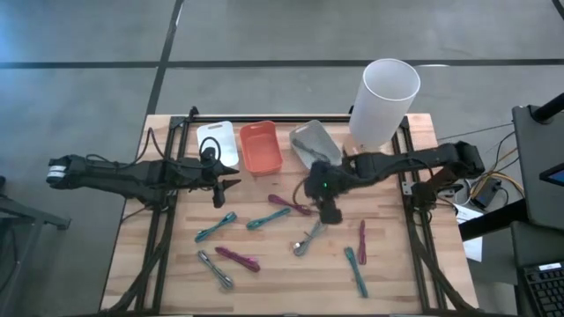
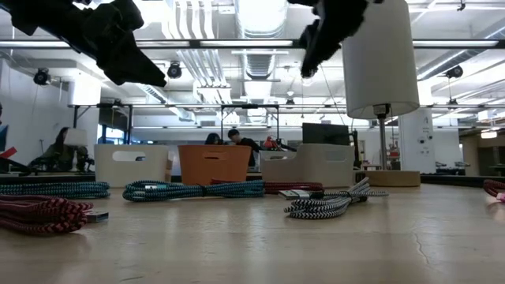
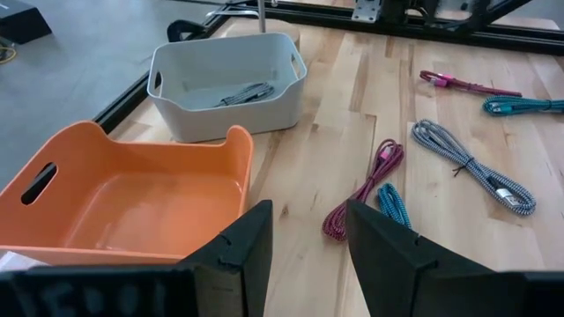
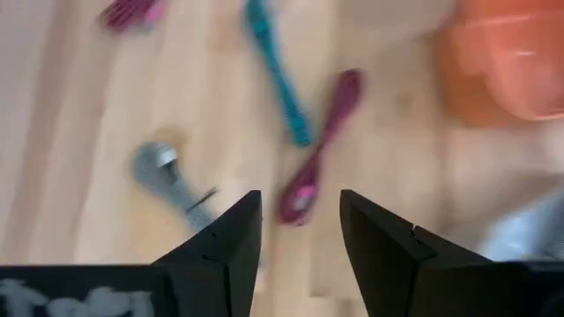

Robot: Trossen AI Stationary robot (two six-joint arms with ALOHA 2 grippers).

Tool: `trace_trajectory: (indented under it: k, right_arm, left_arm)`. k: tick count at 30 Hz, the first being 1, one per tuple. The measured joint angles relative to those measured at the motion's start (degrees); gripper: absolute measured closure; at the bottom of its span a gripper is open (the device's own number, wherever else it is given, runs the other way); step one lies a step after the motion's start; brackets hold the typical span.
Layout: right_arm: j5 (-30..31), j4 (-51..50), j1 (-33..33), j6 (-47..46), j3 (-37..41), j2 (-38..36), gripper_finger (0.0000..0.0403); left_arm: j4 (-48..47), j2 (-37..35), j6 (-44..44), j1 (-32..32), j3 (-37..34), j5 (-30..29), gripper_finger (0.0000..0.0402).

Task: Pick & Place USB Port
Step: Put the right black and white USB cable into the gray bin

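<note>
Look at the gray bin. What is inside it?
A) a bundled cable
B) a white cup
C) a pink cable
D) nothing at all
A: in the left wrist view a gray-and-white bundled cable lies on the floor of the gray bin, while the orange bin next to it holds nothing.

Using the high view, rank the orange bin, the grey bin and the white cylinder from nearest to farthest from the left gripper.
Measured from the left gripper, at the table's left-middle:
1. Orange bin, just beyond the gripper, slightly to its right.
2. Grey bin, next over, right of the orange bin.
3. White cylinder, at the table's far right corner.
</note>
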State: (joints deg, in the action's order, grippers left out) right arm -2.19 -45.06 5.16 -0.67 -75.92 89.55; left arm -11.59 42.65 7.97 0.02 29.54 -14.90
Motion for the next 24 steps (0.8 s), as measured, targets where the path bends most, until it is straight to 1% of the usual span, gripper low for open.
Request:
trace_trajectory:
  k: [3,7,11,14,16,20,24]
  right_arm:
    - [-1.3,2.2,2.2,-0.6,3.5,0.2,0.0246]
    - [-1.3,3.7,4.6,0.8,6.8,1.8,0.0238]
    - [-1.8,6.1,5.9,1.6,9.0,4.6,0.0230]
    - [-4.1,10.7,6.3,1.8,10.5,7.5,0.0223]
    - [-4.3,12.8,6.6,2.1,10.6,9.6,0.0219]
    - [-4.5,12.7,7.0,4.0,9.1,13.5,0.0212]
    - [-7.4,13.1,7.4,5.3,7.7,16.6,0.0207]
  left_arm:
    - [0.0,0.0,0.0,0.0,0.0,0.0,0.0254]
    - [0.0,0.0,0.6,0.0,0.0,0.0,0.0255]
    - [0.0,0.0,1.4,0.0,0.0,0.0,0.0254]
    - [0.0,0.0,1.4,0.0,0.0,0.0,0.0254]
    - [0.0,0.0,1.5,0.0,0.0,0.0,0.0254]
    - [0.0,0.0,1.5,0.0,0.0,0.0,0.0254]
    - [0.0,0.0,1.5,0.0,0.0,0.0,0.0254]
